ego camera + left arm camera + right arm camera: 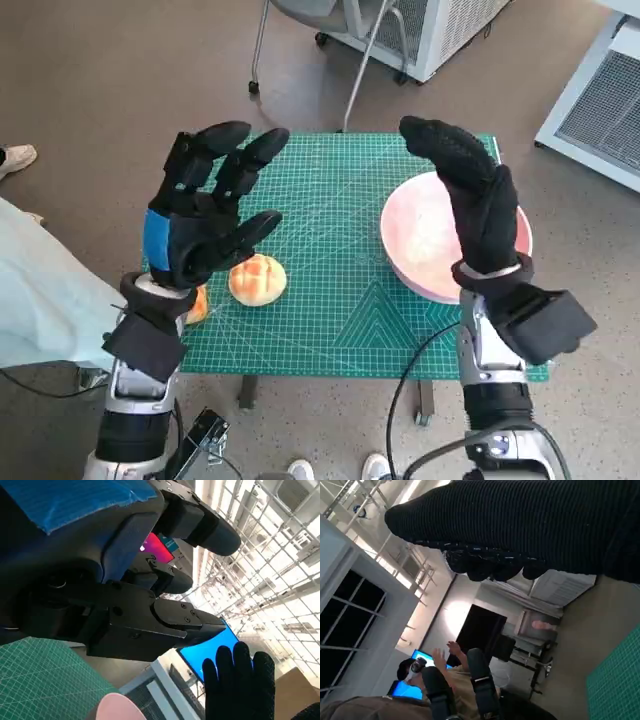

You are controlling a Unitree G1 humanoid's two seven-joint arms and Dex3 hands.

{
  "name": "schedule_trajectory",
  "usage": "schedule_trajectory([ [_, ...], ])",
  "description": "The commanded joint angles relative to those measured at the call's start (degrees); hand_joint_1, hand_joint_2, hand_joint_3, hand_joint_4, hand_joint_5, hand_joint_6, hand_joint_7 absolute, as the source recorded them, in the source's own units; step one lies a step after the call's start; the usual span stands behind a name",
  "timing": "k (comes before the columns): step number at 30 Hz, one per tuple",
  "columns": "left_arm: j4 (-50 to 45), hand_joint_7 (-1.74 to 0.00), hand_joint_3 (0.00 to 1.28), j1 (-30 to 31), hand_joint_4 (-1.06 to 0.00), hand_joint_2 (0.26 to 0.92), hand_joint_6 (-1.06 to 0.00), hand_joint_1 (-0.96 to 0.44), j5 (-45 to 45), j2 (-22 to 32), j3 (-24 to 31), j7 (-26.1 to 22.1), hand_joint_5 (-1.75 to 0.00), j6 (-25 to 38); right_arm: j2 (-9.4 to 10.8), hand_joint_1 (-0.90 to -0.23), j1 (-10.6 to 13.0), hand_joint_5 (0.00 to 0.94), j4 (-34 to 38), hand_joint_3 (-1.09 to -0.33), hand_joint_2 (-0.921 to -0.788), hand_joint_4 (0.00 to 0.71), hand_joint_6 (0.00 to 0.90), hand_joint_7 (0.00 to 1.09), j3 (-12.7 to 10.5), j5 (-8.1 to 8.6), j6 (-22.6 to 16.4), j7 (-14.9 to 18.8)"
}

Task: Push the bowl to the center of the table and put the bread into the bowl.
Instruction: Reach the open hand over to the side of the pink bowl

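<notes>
A pink bowl (420,245) sits at the right side of the green cutting mat (330,290), partly covered by my gloved right hand (475,200), which is raised above it with fingers together and nothing in it. A round golden bread roll (258,279) lies on the mat at the left. My left hand (205,215) hovers above and just left of the roll, fingers apart and empty. In the left wrist view the left hand (125,580) fills the picture, with the bowl's rim (117,707) and the gloved right hand (240,685) beyond it. The glove (530,525) spans the right wrist view.
A small orange item (197,303) lies at the mat's left edge under my left wrist. White cabinets (600,90) stand at the back right and a chair frame (340,60) behind the table. A person (435,680) sits with hands raised in the right wrist view.
</notes>
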Motion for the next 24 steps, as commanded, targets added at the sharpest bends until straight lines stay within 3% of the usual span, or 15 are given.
schedule_trajectory([
  [1, -1.4, -0.83, 0.17, 1.0, -0.32, 0.921, -0.22, -0.19, -0.3, 0.0, 0.2, 0.0, -0.44, 0.8, -3.3, -0.591, 1.2, 0.000, 2.4, -0.782, -0.921, 0.381, 0.011, 0.79, -3.1, 2.06, -0.2, 1.2],
  [4, -1.5, -0.83, 0.17, 1.1, -0.32, 0.921, -0.22, -0.19, -0.4, 0.1, 0.4, -0.1, -0.44, 0.9, -5.2, -0.576, 0.2, 0.016, 7.1, -0.782, -0.921, 0.359, 0.020, 0.75, -5.7, 3.09, -2.1, 1.4],
  [13, -2.0, -0.85, 0.17, 1.7, -0.32, 0.921, -0.21, -0.17, -0.4, 0.6, 1.0, -0.1, -0.45, 1.5, -10.1, -0.599, -3.7, 0.026, 25.6, -0.760, -0.921, 0.378, 0.069, 0.67, -13.1, 2.14, -8.2, -5.5],
  [24, -3.0, -0.87, 0.18, 1.6, -0.31, 0.921, -0.20, -0.16, 0.4, 0.7, 1.2, 0.5, -0.45, 2.9, -11.7, -0.573, -6.8, 0.004, 40.1, -0.776, -0.921, 0.348, 0.085, 0.65, -18.6, 5.40, -5.3, -6.7],
])
